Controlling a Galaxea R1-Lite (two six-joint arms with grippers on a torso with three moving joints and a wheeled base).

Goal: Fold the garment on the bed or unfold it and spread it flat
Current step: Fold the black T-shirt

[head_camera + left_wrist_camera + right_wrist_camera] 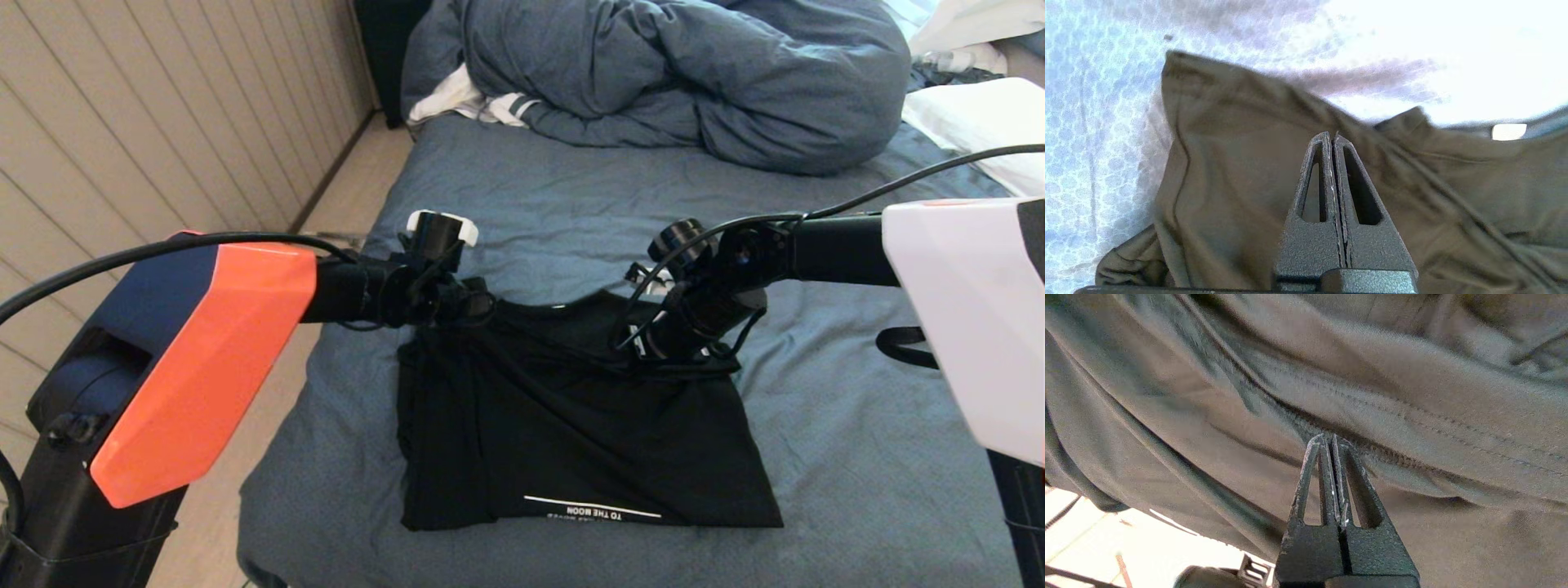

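Left pincer (461,304) and right pincer (653,343) are each clenched on the far edge of the garment (571,425), one at each end of that edge. Both fingertip pairs are pressed together on fabric in the wrist views. The far edge lies on the bed between the pincers. From there the garment extends toward the robot, its printed near end flat on the bed (857,457). A fold likely carries the edge nearward.
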